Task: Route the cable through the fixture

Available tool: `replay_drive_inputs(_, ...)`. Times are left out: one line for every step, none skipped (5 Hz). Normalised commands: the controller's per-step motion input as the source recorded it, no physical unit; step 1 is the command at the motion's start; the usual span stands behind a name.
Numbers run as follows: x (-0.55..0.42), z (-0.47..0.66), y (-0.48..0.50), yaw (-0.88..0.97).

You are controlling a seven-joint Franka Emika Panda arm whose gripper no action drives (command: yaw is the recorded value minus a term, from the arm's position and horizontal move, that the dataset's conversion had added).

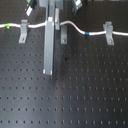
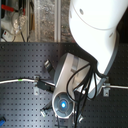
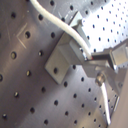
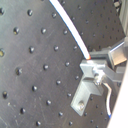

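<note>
In the first exterior view the cable [image 1: 75,27] runs from its green marker [image 1: 7,25] at nine o'clock, over the left clip [image 1: 23,33], behind the arm [image 1: 51,37], past the blue band [image 1: 87,34] to the right clip [image 1: 108,33] at three o'clock. The gripper [image 3: 95,59] looks pinched onto the cable beside a bracket [image 3: 62,57] in the first wrist view, though blur makes that uncertain.

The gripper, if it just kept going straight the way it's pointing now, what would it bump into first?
Probably the board beside the middle fixture: in the first exterior view the gripper points down right where the cord crosses that bracket. Below lies the black perforated board. Depth is unclear.
</note>
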Motion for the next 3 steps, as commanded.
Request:
replay_drive_inputs(0.002, 0.18, 0.003, 0.00)
replay_drive_inputs(-0.072, 0.54, 0.009, -0.09)
replay_drive_inputs(0.000, 0.02, 0.000, 0.00)
